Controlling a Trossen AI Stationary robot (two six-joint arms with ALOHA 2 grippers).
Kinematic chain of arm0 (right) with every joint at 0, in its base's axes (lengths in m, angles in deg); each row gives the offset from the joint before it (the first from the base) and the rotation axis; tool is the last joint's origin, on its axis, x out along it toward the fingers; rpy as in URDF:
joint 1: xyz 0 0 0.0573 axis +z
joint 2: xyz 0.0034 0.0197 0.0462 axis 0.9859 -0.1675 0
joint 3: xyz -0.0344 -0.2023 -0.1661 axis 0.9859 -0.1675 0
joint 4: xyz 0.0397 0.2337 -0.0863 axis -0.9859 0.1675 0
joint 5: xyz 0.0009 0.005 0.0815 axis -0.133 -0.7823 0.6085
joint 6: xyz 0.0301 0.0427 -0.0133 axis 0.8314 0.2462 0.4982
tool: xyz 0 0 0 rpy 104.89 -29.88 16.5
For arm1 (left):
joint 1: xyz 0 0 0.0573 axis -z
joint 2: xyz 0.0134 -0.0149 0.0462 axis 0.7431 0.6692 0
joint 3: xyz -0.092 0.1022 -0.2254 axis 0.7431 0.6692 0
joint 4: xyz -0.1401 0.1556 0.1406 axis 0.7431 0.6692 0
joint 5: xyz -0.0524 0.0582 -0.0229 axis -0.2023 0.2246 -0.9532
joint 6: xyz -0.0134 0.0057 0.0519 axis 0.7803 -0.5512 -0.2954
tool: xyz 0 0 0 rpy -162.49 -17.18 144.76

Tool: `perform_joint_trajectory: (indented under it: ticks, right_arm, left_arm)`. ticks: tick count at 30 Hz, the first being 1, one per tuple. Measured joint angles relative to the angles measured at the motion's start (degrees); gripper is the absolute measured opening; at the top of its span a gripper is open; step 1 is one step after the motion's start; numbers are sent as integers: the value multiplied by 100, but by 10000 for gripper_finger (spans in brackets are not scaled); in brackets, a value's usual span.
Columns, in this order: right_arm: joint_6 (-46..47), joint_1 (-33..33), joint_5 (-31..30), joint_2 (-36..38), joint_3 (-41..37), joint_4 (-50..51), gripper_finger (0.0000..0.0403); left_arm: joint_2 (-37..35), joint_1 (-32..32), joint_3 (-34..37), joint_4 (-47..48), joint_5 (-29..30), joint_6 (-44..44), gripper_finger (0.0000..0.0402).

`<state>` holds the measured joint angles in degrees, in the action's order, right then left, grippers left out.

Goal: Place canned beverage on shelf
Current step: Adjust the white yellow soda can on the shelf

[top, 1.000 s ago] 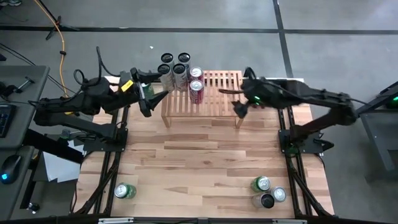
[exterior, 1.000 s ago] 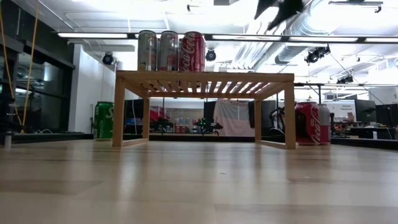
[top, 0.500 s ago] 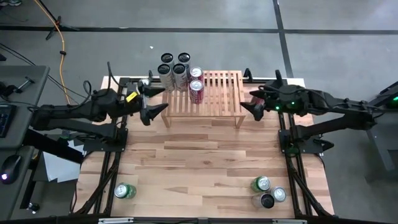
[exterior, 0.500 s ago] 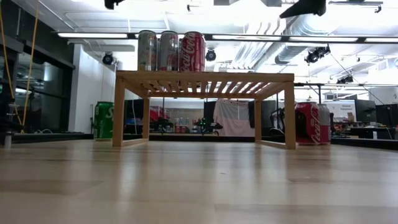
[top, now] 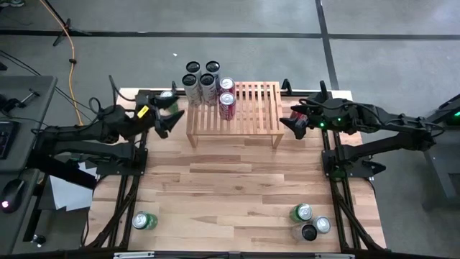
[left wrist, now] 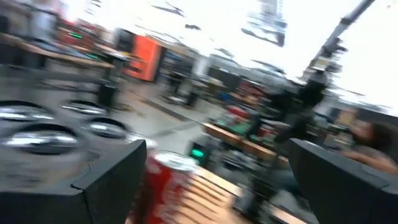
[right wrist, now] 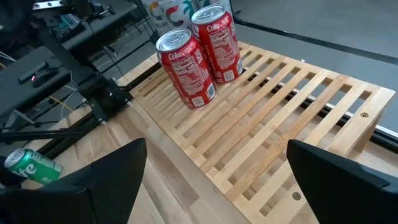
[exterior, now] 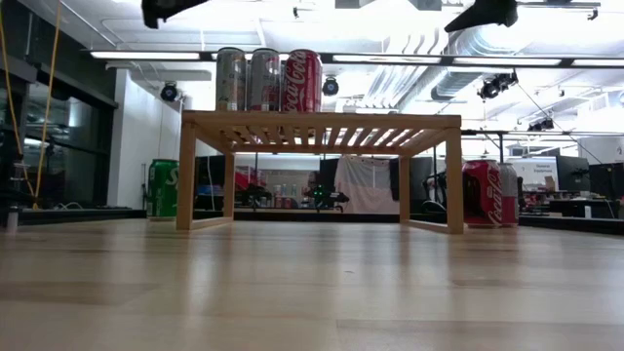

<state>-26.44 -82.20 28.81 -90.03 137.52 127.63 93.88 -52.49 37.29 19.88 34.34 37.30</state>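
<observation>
Now the left gripper [top: 167, 117] has pulled back left, away from the shelf [top: 248, 115], fingers spread and empty. Shelf sits at the table's far edge with two red cans [top: 227, 101] on its left part, unchanged. Right gripper [top: 291, 124] holds beside the shelf's right end as before, fingers apart, gripping nothing.

overhead, table-level, wrists, sharing shelf [top: 233, 111]

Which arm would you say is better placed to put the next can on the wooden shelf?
Right, probably. The open right gripper hovers by the bare right end of the low light-wood slatted shelf, near an upright red can; standing cans already fill its left end.
</observation>
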Motion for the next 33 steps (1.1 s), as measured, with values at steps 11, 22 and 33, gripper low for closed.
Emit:
perform_joint_trajectory:
  ticks: [11,22,33]
  right_arm:
    - [133,0,-175,-2,0,-2,373]
    - [157,0,-284,-102,0,-7,373]
    - [153,0,-265,-449,0,-7,373]
  left_arm:
    - [106,-761,-61,1516,739,48,332]
    - [688,-2228,-164,2691,831,469,16]
    - [1700,-3156,-164,2053,-536,-18,1]
